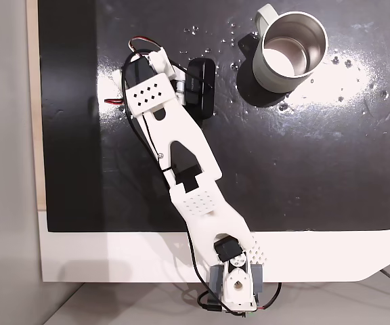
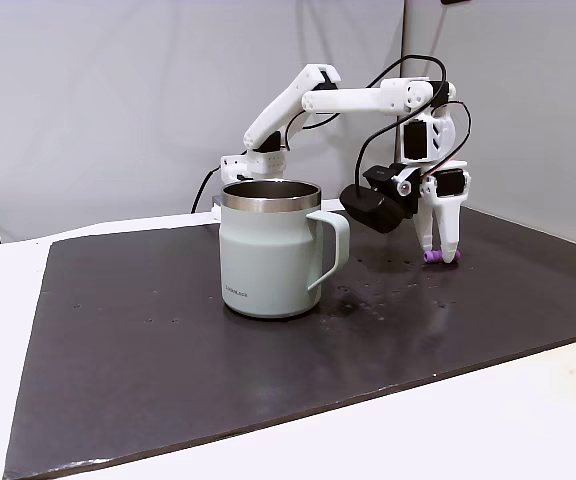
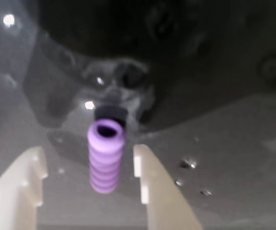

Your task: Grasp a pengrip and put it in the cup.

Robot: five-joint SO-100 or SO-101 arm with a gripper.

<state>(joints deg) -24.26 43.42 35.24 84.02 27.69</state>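
pengrip [image 3: 106, 155] between parted hand [image 3: 90, 165] fingers, ungripped | cup [image 2: 270, 250] well apart | mat [image 2: 168, 340] bare between

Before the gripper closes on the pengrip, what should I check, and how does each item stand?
1. Pengrip between the fingers: ok, it lies in the gap in the wrist view.
2. Gripper down at mat level: ok, the fingertips flank the pengrip on the mat in a fixed view.
3. Jaws open: ok, a gap shows on both sides, wider at the left in the wrist view.
4. Pengrip centred: not ok, it sits nearer the right finger.
5. Cup upright and empty: ok, only bare steel shows inside.
6. Finger touching the pengrip: cannot tell.
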